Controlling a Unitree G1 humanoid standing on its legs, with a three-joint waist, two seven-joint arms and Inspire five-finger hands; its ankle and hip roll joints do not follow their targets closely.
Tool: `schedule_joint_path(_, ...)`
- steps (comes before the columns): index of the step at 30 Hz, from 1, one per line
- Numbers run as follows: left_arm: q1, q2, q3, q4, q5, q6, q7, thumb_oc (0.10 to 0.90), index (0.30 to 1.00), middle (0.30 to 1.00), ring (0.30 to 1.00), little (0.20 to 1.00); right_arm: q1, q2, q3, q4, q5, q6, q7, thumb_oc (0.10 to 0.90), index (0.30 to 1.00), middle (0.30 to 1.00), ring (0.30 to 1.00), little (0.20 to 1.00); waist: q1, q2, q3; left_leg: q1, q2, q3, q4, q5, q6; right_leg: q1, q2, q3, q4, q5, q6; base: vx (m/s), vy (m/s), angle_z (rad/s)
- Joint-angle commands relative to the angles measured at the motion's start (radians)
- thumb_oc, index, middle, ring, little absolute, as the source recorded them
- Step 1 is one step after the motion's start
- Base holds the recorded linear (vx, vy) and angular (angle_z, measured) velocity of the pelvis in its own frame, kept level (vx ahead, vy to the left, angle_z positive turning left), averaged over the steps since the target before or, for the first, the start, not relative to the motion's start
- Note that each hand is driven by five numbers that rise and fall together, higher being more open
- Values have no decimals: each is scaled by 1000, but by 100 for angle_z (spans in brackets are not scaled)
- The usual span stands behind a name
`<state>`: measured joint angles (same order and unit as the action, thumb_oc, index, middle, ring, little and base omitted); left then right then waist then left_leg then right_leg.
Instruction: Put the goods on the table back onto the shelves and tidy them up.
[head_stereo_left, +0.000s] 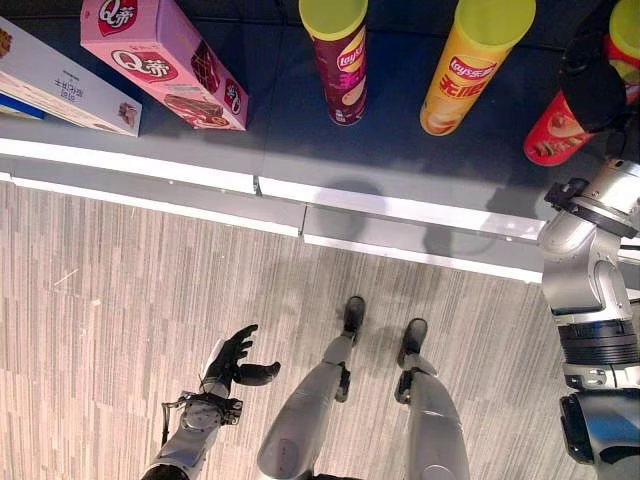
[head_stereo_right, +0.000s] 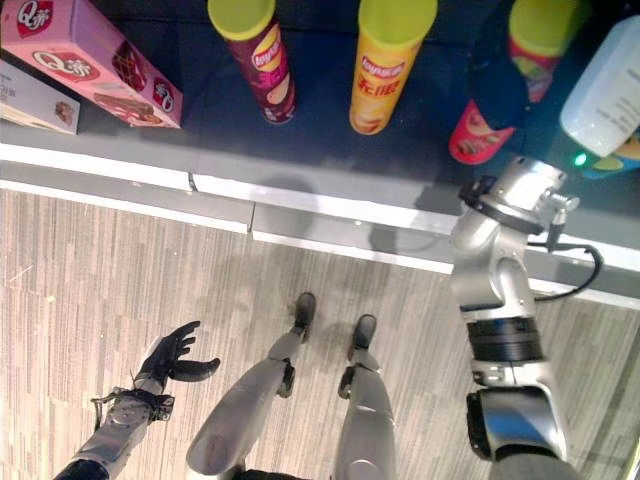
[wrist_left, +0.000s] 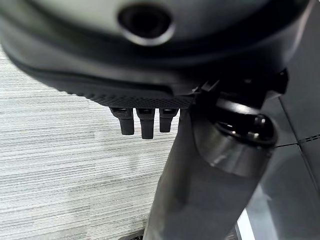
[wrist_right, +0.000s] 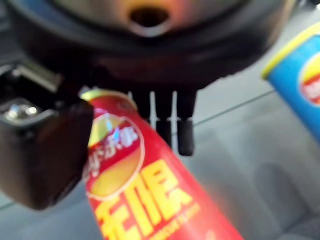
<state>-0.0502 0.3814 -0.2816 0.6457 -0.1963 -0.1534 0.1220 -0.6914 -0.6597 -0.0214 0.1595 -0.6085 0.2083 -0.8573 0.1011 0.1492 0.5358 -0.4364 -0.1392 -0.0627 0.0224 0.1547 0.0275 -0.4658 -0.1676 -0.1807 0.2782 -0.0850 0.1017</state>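
Note:
A red chip can (head_stereo_left: 555, 135) with a yellow lid is held over the dark shelf (head_stereo_left: 290, 110) at the far right. My right hand (head_stereo_left: 592, 85) grips it near its top. In the right wrist view the red can (wrist_right: 145, 200) runs between the thumb and the straight fingers (wrist_right: 185, 130), which hold it. Further left on the shelf stand a yellow can (head_stereo_left: 470, 65) and a purple can (head_stereo_left: 340, 60), then a pink box (head_stereo_left: 165, 60) and a white box (head_stereo_left: 60, 85). My left hand (head_stereo_left: 235, 360) hangs low over the floor, open and holding nothing.
A blue chip can (wrist_right: 295, 85) stands close beside the red one. A white object (head_stereo_right: 610, 95) sits at the shelf's far right. The shelf's pale front edge (head_stereo_left: 400, 210) runs across the view, with striped grey floor (head_stereo_left: 120, 300) below it.

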Motion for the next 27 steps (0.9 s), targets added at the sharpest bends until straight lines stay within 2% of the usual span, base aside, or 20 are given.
schedule_joint_path(1,60,45,-8,-47,-27,-34,19,800,900,900,900,900,-139,-149,-60,-135,-34,-23,-100,400,300,300,300,300,-7,19,-16,-14,48,0,190,-224,-59,2,-139,13,-239,302,116,46,10,-1)
schedule_joint_path(2,60,43,-8,-47,-25,-34,19,800,900,900,900,900,-137,-156,-63,-131,-32,-20,-102,400,300,300,300,300,-5,27,-16,-13,50,0,190,-232,-60,4,-137,13,-239,296,118,0,0,0)
schedule_joint_path(10,62,42,-8,-56,-27,-37,17,800,900,900,900,900,-143,-181,-68,-111,-29,-10,-105,400,300,300,300,300,-7,35,-16,-25,46,1,179,-225,-60,-8,-143,13,-246,302,123,0,0,0)
schedule_joint_path(14,61,46,-2,-54,-25,-39,20,800,900,900,900,900,-162,-204,-59,-93,-29,-2,-103,400,300,300,300,300,-10,37,-16,-33,39,1,160,-205,-59,-20,-149,12,-254,316,127,0,0,0)
schedule_joint_path(27,61,48,-2,-66,-31,-41,20,800,900,900,900,900,-184,-219,-49,-86,-27,5,-108,400,300,300,300,300,-13,46,-16,-49,42,10,172,-222,-58,-44,-145,29,-250,309,130,9,2,-2)
